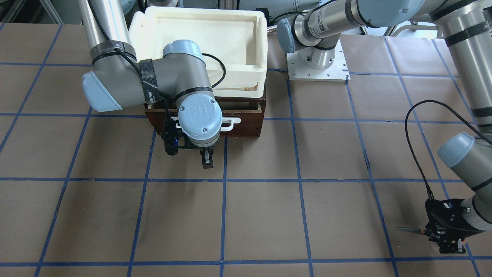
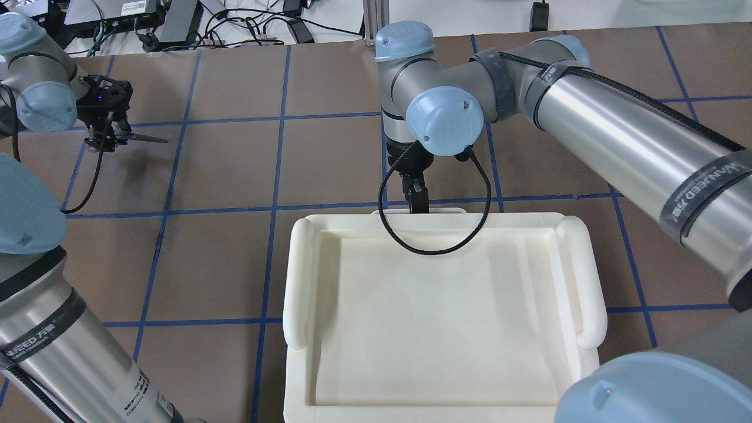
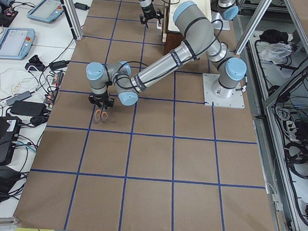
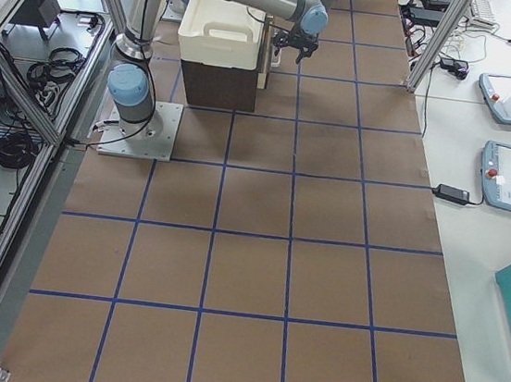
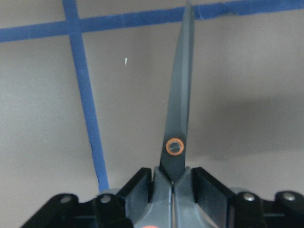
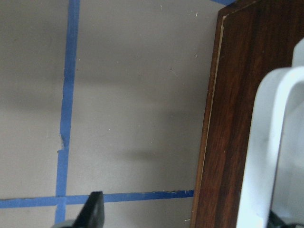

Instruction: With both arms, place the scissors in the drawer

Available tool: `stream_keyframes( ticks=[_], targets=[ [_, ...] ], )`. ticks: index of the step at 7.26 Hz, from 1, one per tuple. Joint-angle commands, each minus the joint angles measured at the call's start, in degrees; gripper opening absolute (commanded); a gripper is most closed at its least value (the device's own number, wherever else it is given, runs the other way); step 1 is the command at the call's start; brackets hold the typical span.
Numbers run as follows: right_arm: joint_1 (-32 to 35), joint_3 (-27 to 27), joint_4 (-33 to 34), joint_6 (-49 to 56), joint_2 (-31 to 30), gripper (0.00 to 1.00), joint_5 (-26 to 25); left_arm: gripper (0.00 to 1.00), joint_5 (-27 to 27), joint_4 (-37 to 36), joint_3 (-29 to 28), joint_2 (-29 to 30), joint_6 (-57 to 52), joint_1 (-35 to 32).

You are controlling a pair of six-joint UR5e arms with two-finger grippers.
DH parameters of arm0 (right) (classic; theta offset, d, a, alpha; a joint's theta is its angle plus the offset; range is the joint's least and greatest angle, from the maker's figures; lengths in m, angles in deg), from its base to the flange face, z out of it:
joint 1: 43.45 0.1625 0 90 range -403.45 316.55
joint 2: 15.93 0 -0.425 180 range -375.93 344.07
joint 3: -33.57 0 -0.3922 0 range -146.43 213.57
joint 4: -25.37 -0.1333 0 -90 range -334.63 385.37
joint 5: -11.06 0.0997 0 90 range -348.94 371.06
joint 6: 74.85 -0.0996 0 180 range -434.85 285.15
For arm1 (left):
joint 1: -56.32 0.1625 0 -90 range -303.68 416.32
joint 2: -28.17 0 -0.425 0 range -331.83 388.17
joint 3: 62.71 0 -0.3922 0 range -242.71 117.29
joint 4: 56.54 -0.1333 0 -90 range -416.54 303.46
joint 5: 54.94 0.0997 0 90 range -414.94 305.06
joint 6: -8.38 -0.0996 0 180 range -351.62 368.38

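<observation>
Far out toward the robot's left end of the desk (image 1: 269,215), the left gripper (image 5: 173,176) has its fingers clamped on the scissors (image 5: 179,109) just behind the orange pivot ring. The closed blades jut straight out over the desk, well apart from the drawer (image 1: 250,124). Meanwhile the right gripper (image 1: 207,159) points down just in front of the drawer's white handle (image 1: 232,122), below the cream tray (image 1: 262,46) — both of its fingers (image 6: 95,209) show at the wrist, well off to either side — fingers apart, clasping nothing.

The brown table (image 1: 269,215), gridded with blue tape (image 1: 224,215), carries the dark wooden drawer (image 1: 251,129) at upper centre, with 1 white base plate (image 1: 300,75) to its right.
</observation>
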Motion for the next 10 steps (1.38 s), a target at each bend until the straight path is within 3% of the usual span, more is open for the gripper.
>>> stream_keyframes(
  ticks=[1, 6, 10],
  targets=[
    [-0.32, 0.96, 0.66, 1.57, 0.04, 1.00, -0.10, 0.00, -1.00, 0.01, 2.73, -3.56, 0.15, -1.76],
    [-0.67, 2.99, 2.24, 3.86, 1.27, 1.00, -0.01, 0.00, -2.41, 2.45, 5.38, -8.40, 1.12, -3.86],
    [-1.28, 6.07, 2.16, 4.30, 3.46, 1.00, -0.01, 0.00, -1.80, 6.42, 10.20, -15.95, 11.37, -9.22]
  ],
)
